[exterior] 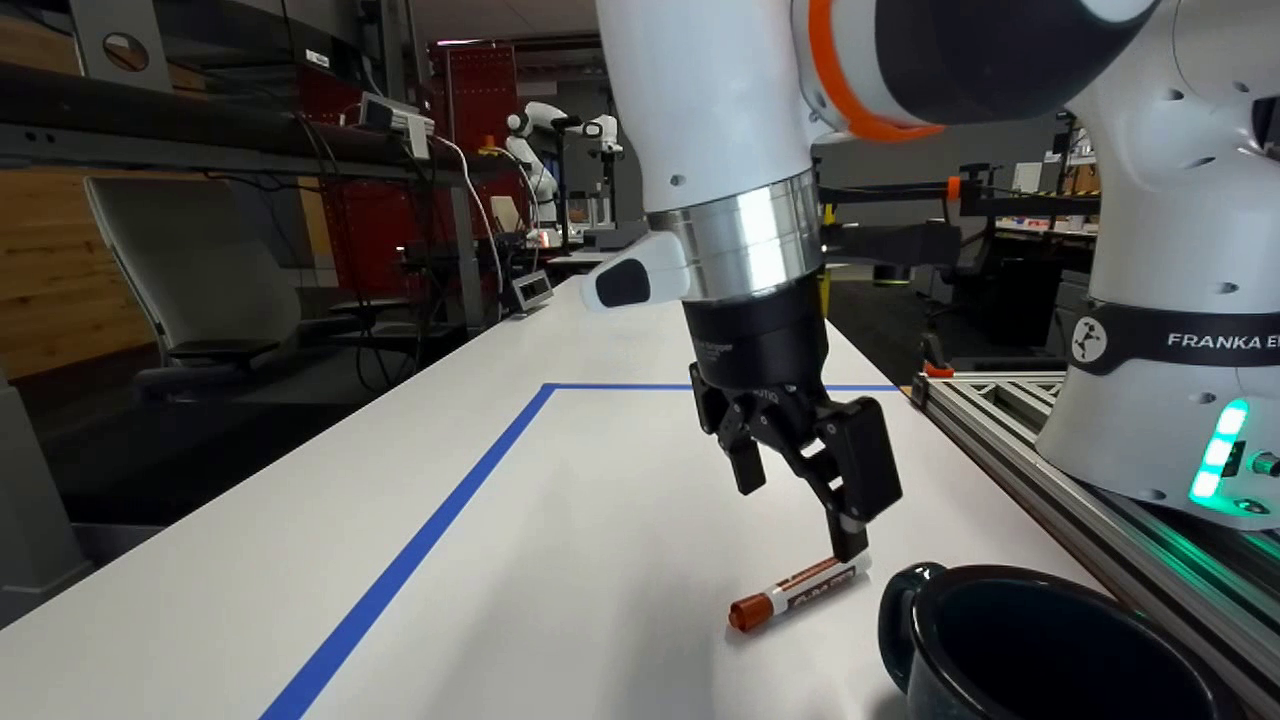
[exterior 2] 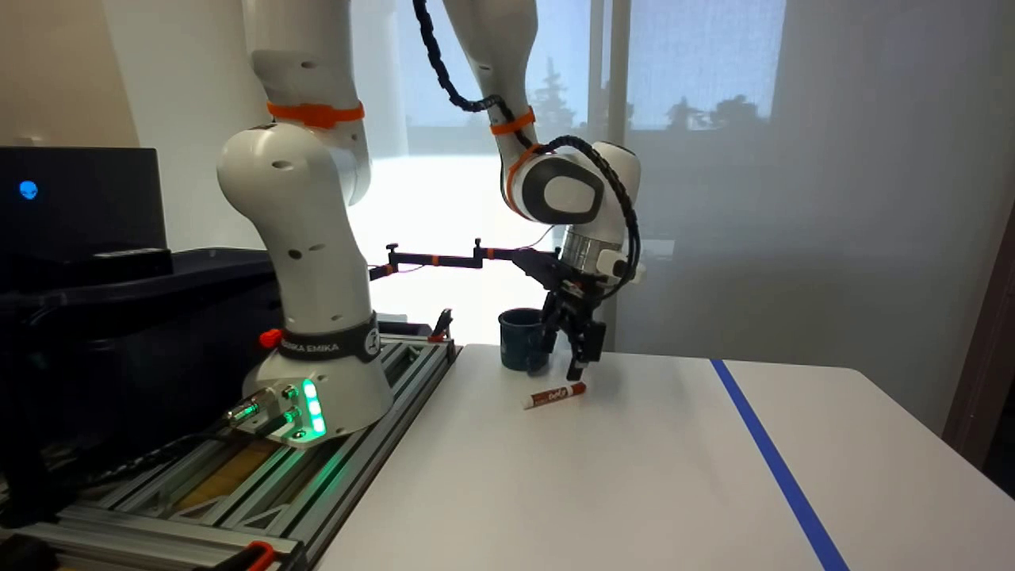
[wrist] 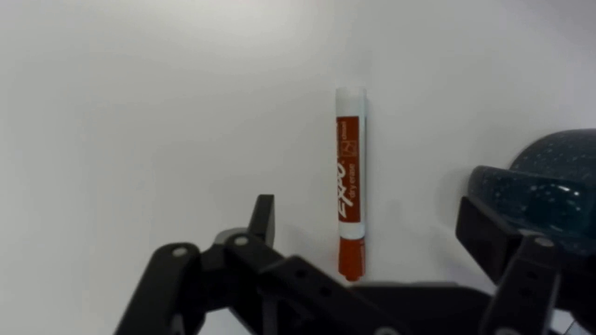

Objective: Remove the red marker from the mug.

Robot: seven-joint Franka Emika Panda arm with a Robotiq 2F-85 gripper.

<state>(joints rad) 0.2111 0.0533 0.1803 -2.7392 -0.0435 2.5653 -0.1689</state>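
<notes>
The red marker, with a white band and a red cap, lies flat on the white table, outside the mug. It shows in both exterior views (exterior: 800, 592) (exterior 2: 555, 396) and in the wrist view (wrist: 349, 172). The dark navy mug (exterior: 945, 675) stands upright beside it; it also shows in an exterior view (exterior 2: 518, 341) and, partly cut off, in the wrist view (wrist: 554, 190). My gripper (exterior: 800, 517) is open and empty, pointing down over the marker. In the wrist view (wrist: 365, 223) the marker lies between the spread fingers, touching neither as far as I can tell.
The mug's handle is close to the right finger in the wrist view, and the finger overlaps it there. Blue tape (exterior: 450, 515) (exterior 2: 781, 468) marks lines on the white table (exterior 2: 634, 492). The metal rail (exterior 2: 381, 468) under the robot base runs along the table edge.
</notes>
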